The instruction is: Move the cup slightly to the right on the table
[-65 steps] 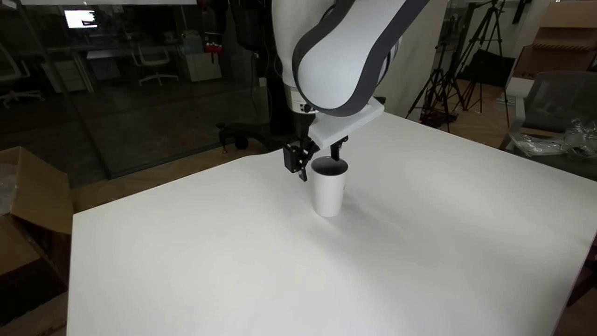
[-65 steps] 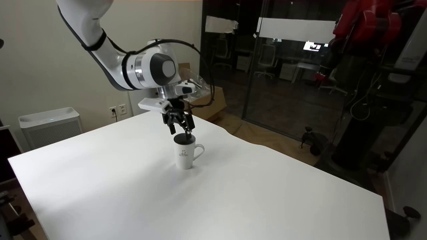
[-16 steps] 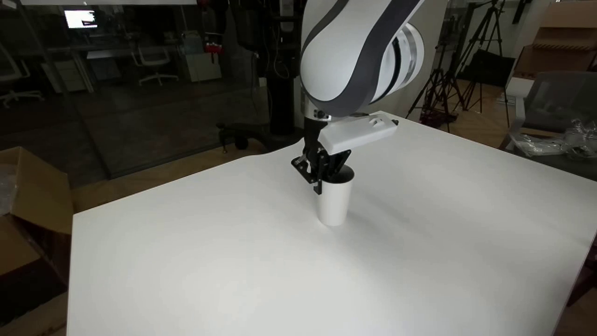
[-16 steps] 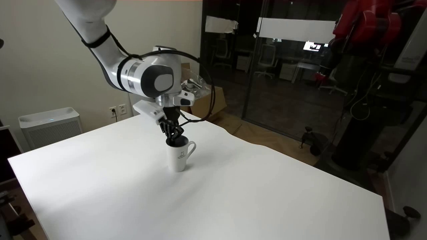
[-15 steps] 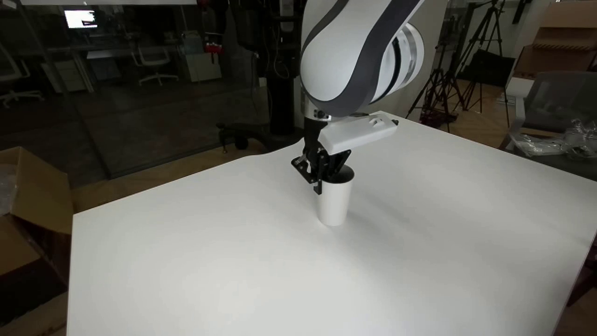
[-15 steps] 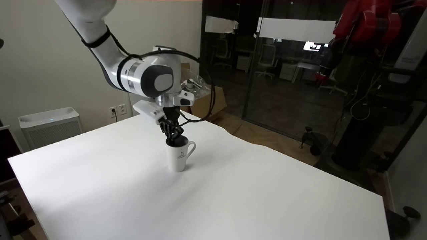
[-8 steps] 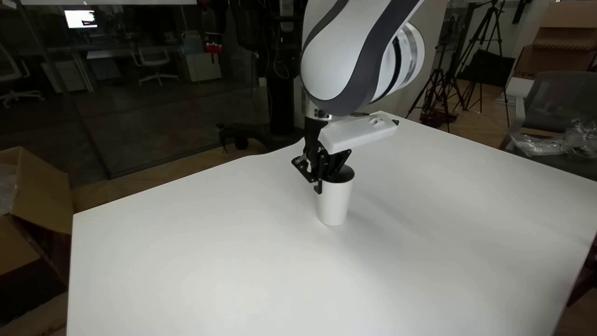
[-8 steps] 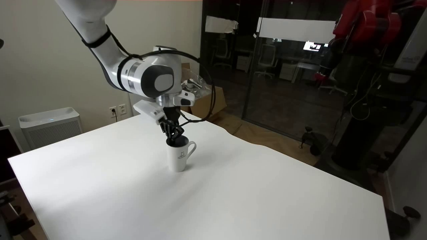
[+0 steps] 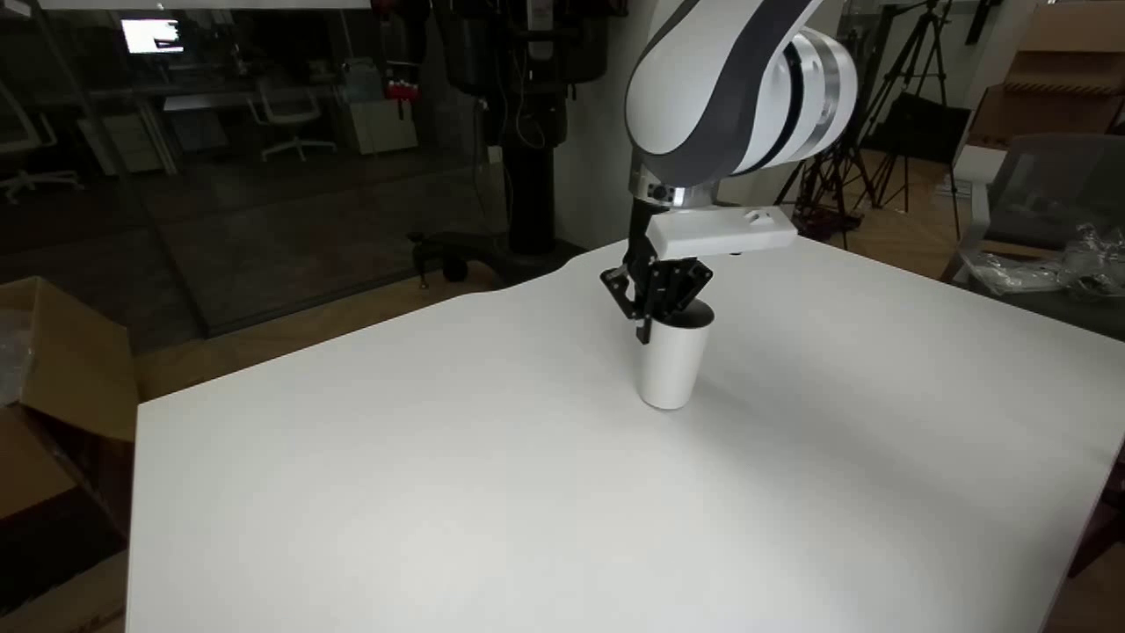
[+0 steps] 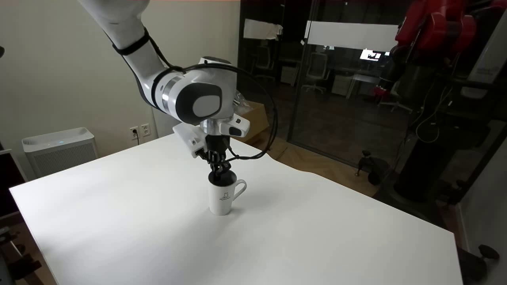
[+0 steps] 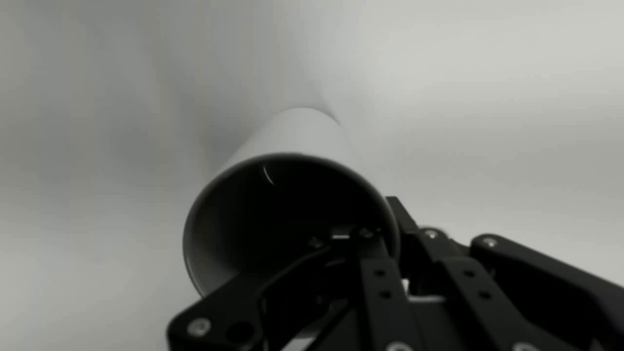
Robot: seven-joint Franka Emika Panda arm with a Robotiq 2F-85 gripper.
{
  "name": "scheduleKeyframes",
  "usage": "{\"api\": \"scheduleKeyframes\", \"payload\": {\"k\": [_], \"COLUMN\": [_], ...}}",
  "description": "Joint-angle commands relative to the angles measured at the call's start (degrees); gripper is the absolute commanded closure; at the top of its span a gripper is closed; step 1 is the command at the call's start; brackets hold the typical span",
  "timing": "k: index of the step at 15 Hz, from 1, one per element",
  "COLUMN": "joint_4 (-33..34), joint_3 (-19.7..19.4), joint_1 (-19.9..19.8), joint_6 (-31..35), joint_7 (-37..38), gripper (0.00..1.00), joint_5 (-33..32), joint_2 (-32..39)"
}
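Wrist view is showing the end effector point(image 11: 389, 229) clamping the cup point(image 11: 285, 204) — likely rigid — sensibly by its rim, desk point(image 9: 395, 492) edges lying well away.

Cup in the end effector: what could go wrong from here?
1. The end effector seems to pinch just one side of the cup, so the cup could swing or slip.
2. The cup looks tilted in an exterior view, and I can't tell whether its base is off the table; it might drag or land on its edge.
3. One finger sits inside the cup; on release it could catch and tip it.
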Motion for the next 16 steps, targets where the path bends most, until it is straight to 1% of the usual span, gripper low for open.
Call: {"api": "scheduleKeyframes", "payload": {"k": [1, 3, 5, 8, 9, 16], "joint_4": [-5.8, -7.6, -9.5, -10.9, -11.2, -9.4], "joint_3": [-1.2, -2.8, -5.2, -8.9, -9.4, -7.9], "joint_1": [-2.3, -2.3, -1.4, 0.1, 0.0, -3.3], "joint_6": [2.7, 4.5, 5.0, 3.9, 3.3, -0.4], "joint_7": [2.5, 5.1, 8.1, 11.4, 11.6, 8.9], "gripper": [0.97, 0.97, 0.97, 0.97, 0.97, 0.97], "joint_5": [2.4, 3.2, 2.4, -0.5, -0.7, 1.2], "joint_2": [-4.0, -5.2, -7.0, -8.6, -8.9, -7.7]}}
